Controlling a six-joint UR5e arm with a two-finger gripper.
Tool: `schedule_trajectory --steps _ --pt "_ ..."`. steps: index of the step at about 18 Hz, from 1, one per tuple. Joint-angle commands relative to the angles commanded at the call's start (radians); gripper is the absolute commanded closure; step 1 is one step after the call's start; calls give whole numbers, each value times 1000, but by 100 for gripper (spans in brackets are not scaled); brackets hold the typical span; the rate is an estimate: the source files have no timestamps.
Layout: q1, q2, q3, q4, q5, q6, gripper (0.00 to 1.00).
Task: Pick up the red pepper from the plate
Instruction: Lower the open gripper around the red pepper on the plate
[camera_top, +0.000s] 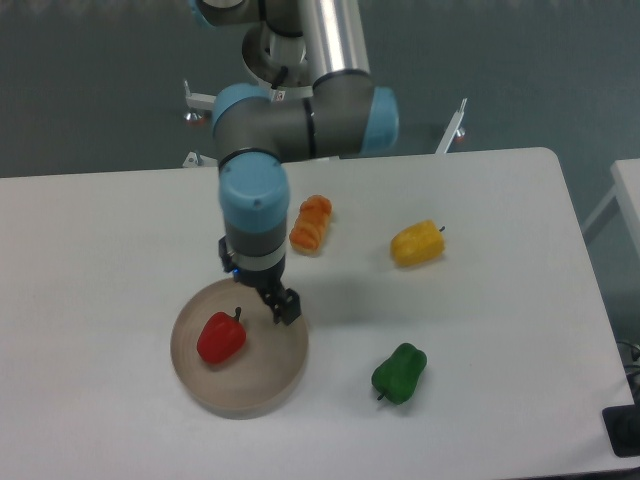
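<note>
The red pepper (221, 338) lies on the left part of the round beige plate (265, 385), its thin dark stem pointing up. My gripper (281, 307) hangs over the plate's upper right part, just right of the pepper and apart from it. Its dark fingers (287, 306) hold nothing that I can see. From this angle I cannot tell the gap between them.
A golden-brown bread roll lies behind the plate near the arm. A yellow pepper (417, 243) lies to the right. A green pepper (400, 372) lies right of the plate near the front. The white table (480, 420) ends at right.
</note>
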Motion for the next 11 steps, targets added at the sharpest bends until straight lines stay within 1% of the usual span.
schedule_trajectory --steps 7,11 --pt "-43 -57 20 3 2 -14 0" --pt "-51 -87 18 54 8 -15 0"
